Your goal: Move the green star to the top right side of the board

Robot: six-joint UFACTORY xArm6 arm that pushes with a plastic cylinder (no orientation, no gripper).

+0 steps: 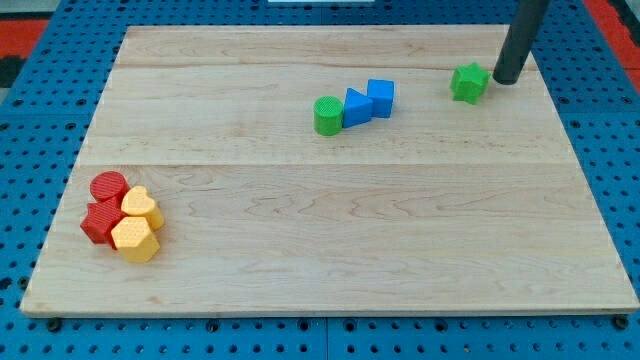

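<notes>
The green star (468, 83) lies near the view's top right part of the wooden board (330, 230). My tip (506, 79) is just to the right of the star, very close to its right edge; I cannot tell whether it touches. The dark rod rises from there out of the view's top.
A green cylinder (327, 115), a blue triangle (356, 106) and a blue cube (381, 97) sit in a row at the upper middle. At the lower left, a red cylinder (108, 187), a red star (101, 222), a yellow heart (140, 207) and a yellow hexagon (134, 240) cluster together.
</notes>
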